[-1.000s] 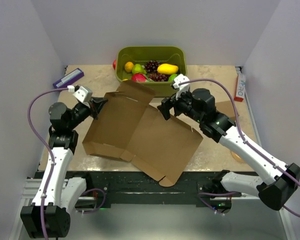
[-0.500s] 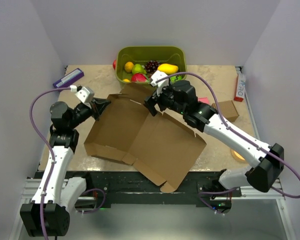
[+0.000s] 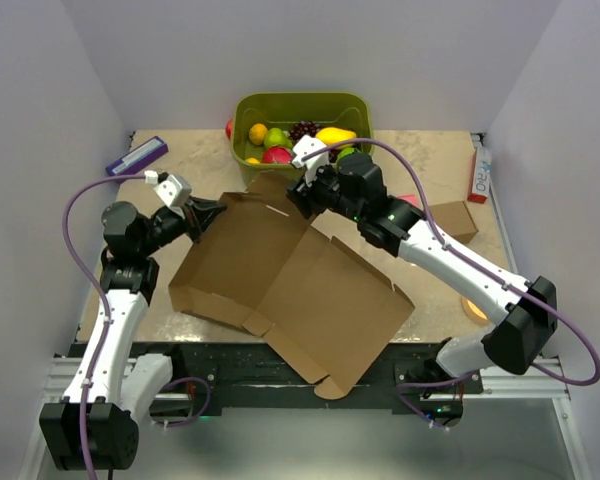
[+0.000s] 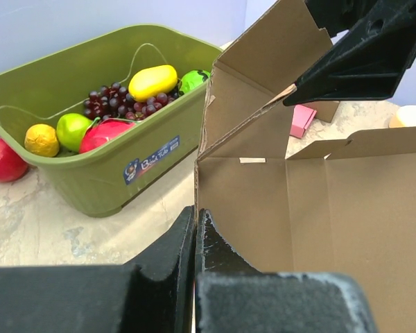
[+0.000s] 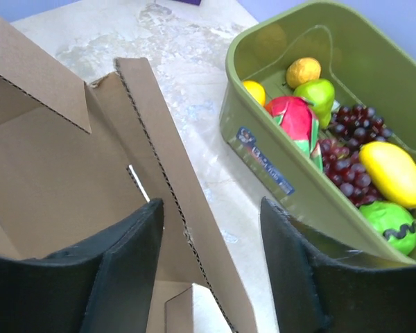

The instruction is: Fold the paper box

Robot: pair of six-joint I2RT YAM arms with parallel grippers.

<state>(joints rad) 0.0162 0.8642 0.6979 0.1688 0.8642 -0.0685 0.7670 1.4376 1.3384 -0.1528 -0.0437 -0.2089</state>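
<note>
The paper box (image 3: 290,280) lies opened out in the middle of the table, with its left wall and back flap raised. My left gripper (image 3: 202,215) is shut on the top edge of the left wall; in the left wrist view the fingertips (image 4: 195,229) pinch the cardboard (image 4: 319,208). My right gripper (image 3: 298,195) is open at the back flap. In the right wrist view (image 5: 211,229) the flap's edge (image 5: 173,208) stands between the two spread fingers, touching neither.
A green bin (image 3: 242,120) of fruit stands just behind the box. A pink block (image 3: 408,200) and a small cardboard box (image 3: 452,220) lie at the right. A purple packet (image 3: 137,155) lies back left, a red-white tube (image 3: 478,172) far right.
My right gripper has swung left and back, from the box's right side to its back flap. The box's near right corner has shifted slightly. The left gripper has kept its hold.
</note>
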